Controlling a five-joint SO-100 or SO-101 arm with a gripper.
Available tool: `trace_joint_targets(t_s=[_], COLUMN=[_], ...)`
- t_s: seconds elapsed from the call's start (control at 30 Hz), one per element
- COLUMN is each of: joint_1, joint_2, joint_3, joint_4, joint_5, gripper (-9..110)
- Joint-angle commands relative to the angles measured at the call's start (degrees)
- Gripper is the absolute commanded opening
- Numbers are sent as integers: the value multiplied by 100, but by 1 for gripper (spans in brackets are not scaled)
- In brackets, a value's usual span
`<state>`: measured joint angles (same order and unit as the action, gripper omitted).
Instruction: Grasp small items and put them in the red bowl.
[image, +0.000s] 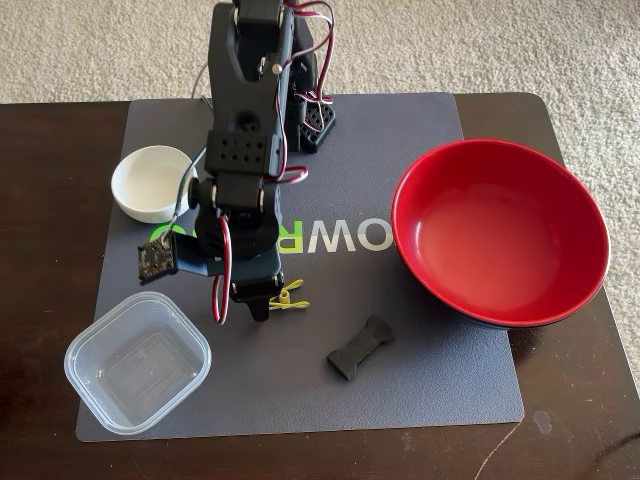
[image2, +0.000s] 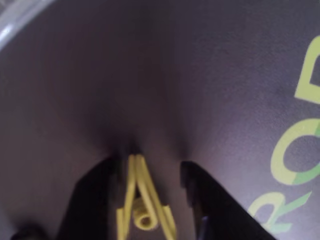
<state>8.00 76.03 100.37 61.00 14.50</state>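
A yellow clothespin (image: 293, 297) lies on the grey mat (image: 420, 380), and my gripper (image: 268, 302) is down on it. In the wrist view the clothespin (image2: 142, 200) sits between my two black fingers (image2: 200, 200). The jaws are open around it, the left one close against it and the right one apart from it. A black bow-tie piece (image: 360, 347) lies just right of the gripper. A clear square container (image: 138, 362) stands at the front left and a small white bowl (image: 150, 182) at the back left. The large red bowl (image: 500, 235) stands at the right and holds nothing.
The mat lies on a dark wooden table (image: 50, 150) over beige carpet. The arm's base (image: 310, 120) stands at the mat's back edge. Green and white lettering (image2: 300, 150) is printed on the mat. The container's rim (image2: 20, 20) shows in the wrist view's top left corner.
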Motion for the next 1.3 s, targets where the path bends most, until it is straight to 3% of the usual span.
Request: trace_joint_targets(t_s=[0.0, 0.33, 0.57, 0.77, 0.97, 1.27], joint_1=[70, -53, -79, -281, -967, -2962], joint_2=[-62, -62, 18, 1099, 2479, 3357], joint_3=[-185, -167, -158, -290, -483, -1450], joint_4=[70, 70, 88, 299, 519, 580], joint_5=[158, 360, 369, 466, 519, 606], gripper=[10, 0, 0, 0, 0, 0])
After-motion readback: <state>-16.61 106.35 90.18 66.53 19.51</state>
